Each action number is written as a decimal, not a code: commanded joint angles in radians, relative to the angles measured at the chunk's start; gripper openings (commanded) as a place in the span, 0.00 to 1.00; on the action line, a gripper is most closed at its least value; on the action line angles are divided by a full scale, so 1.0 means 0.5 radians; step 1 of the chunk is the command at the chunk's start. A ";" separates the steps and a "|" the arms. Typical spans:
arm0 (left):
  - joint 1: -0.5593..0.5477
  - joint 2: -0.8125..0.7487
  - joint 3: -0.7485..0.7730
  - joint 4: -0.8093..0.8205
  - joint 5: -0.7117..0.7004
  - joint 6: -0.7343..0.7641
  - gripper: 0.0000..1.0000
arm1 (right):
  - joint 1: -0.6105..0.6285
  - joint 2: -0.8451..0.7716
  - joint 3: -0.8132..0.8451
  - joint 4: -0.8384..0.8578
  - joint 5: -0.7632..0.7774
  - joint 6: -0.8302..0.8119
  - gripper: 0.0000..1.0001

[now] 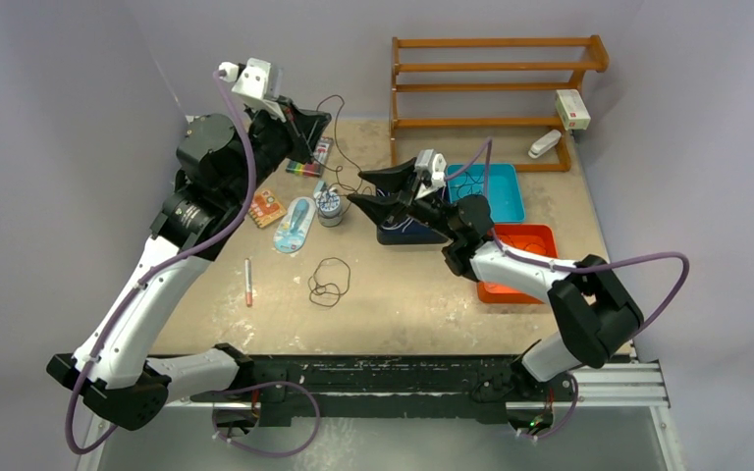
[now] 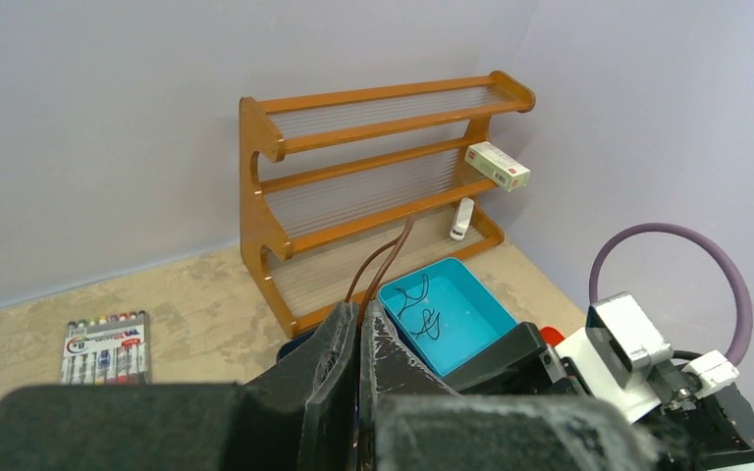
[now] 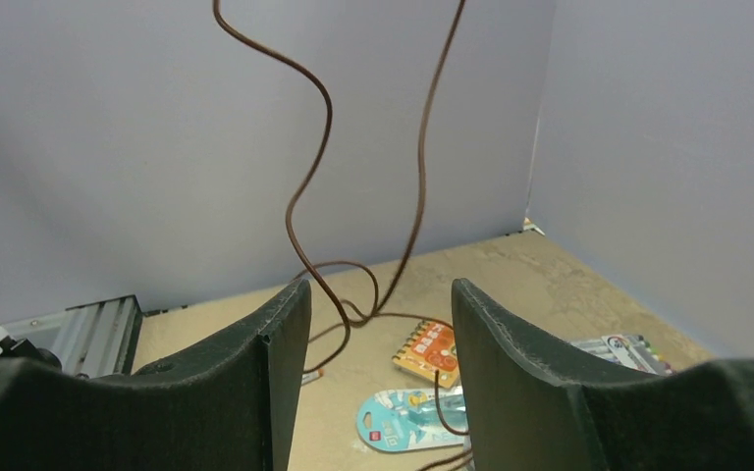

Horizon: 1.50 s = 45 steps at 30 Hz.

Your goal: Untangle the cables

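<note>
So our left gripper (image 2: 361, 322) is pinched tight on the brown cable (image 2: 385, 257), held high over the far part of the tabletop (image 1: 412, 314), a little left of the middle. The cord dangles in curls down to a spot between the far edge and the middle, and our right gripper (image 3: 381, 299) sits there with its jaws wide and both strands hanging between them. We reckon the trick is to close on just one strand below the crossing and pull slowly toward the right edge, staying clear of the other coiled cable (image 1: 329, 281) lying toward the near edge.
</note>
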<state>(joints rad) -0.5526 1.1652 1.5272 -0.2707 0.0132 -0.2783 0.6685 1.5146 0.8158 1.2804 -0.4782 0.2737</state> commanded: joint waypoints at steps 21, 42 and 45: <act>-0.009 -0.024 -0.055 0.115 0.002 -0.050 0.00 | 0.009 -0.054 0.101 -0.009 0.014 0.091 0.00; -0.008 -0.070 -0.240 0.129 -0.045 -0.052 0.43 | -0.013 -0.900 -0.079 -1.182 1.319 -0.168 0.00; -0.008 -0.062 -0.255 0.137 -0.044 -0.047 0.46 | -0.014 -1.052 -0.115 -1.420 1.468 -0.159 0.00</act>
<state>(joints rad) -0.5522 1.1534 1.4078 -0.2535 -0.0040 -0.3031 0.6662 1.0874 0.7723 0.7265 0.0891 0.2153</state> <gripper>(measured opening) 0.444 0.008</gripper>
